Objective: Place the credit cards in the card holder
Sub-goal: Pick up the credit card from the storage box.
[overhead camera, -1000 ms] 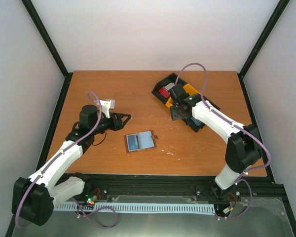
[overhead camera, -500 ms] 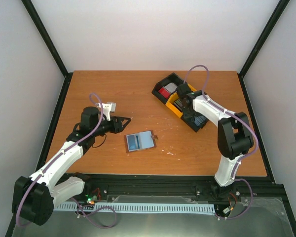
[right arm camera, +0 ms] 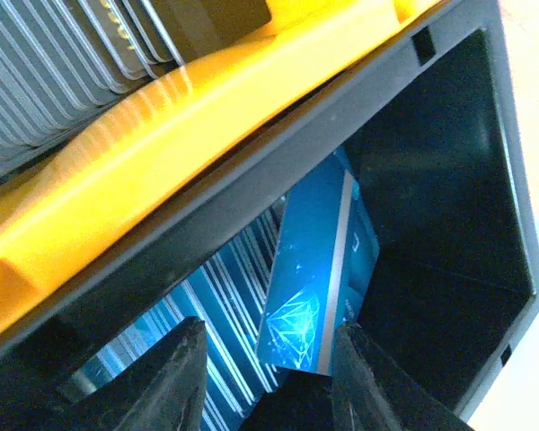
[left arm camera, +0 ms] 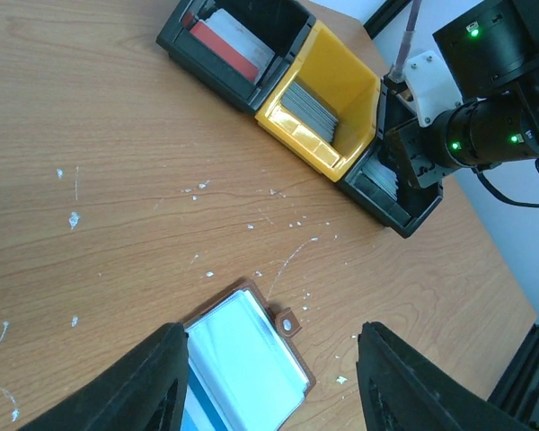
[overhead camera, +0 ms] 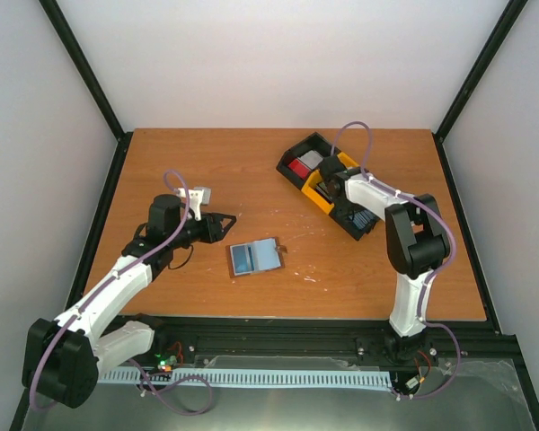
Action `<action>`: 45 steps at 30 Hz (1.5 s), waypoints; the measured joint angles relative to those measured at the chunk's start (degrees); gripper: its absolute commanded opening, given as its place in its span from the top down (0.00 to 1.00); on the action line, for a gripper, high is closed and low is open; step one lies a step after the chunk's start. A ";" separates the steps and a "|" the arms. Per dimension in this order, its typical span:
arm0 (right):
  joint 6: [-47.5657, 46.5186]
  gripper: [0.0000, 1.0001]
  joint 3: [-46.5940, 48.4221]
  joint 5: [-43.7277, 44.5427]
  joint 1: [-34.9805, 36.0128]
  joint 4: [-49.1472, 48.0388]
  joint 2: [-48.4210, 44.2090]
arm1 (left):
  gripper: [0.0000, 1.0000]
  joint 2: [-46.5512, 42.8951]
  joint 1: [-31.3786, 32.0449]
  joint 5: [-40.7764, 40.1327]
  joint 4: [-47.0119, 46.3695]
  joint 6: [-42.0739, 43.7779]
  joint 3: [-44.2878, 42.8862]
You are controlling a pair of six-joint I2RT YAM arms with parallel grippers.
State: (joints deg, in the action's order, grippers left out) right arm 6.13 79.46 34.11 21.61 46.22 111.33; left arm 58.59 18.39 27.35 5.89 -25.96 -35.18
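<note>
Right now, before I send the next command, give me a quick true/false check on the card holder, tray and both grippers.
The card holder lies open. True.
The left gripper holds a card. False: it is open and empty, beside the card holder.
The right gripper is at the blue cards. True.
The yellow compartment holds red cards. False: it holds grey cards.

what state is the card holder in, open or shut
Open: the card holder lies spread flat on the table, pale blue inside facing up, tab clasp hanging free.
</note>
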 measured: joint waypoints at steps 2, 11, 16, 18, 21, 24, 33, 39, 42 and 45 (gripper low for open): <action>-0.74 0.62 -0.07 1.27 -0.04 -0.85 0.37 | 0.47 0.00 0.00 -0.28 0.24 0.00 0.00; -2.73 0.63 -0.44 4.42 -0.07 -3.28 0.46 | 0.47 0.02 0.00 -0.63 0.33 0.00 0.00; -2.73 0.64 -1.84 4.76 -0.07 -3.63 0.50 | 0.47 0.02 0.00 -0.83 0.35 0.00 0.00; -2.69 0.66 -2.67 4.79 -0.07 -3.72 0.50 | 0.47 0.02 0.00 -0.87 0.35 0.00 0.00; -2.62 0.70 -3.69 5.03 -0.09 -3.69 0.52 | 0.47 0.07 0.00 -1.01 0.35 0.00 0.00; -2.25 0.76 -4.24 5.92 -0.09 -3.74 0.59 | 0.47 0.20 0.00 -1.03 0.35 0.00 0.00; -2.45 0.95 -6.69 9.90 0.00 -6.45 0.59 | 0.47 0.44 0.00 -1.18 0.35 0.00 0.00; -5.03 0.97 -6.99 12.13 0.17 -8.98 0.57 | 0.47 0.46 0.00 -1.20 0.37 0.00 0.00; -5.70 0.97 -6.99 12.09 0.24 -9.20 0.17 | 0.45 0.46 0.00 -1.22 0.37 0.00 0.00; -5.51 0.97 -6.99 10.58 0.24 -8.41 -1.90 | 0.43 0.46 0.00 -1.22 0.39 -0.07 -0.04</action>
State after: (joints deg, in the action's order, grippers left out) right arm 0.62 72.47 44.69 21.85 37.80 109.43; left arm 59.05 18.39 26.13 6.28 -26.02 -35.22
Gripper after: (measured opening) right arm 0.030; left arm 0.555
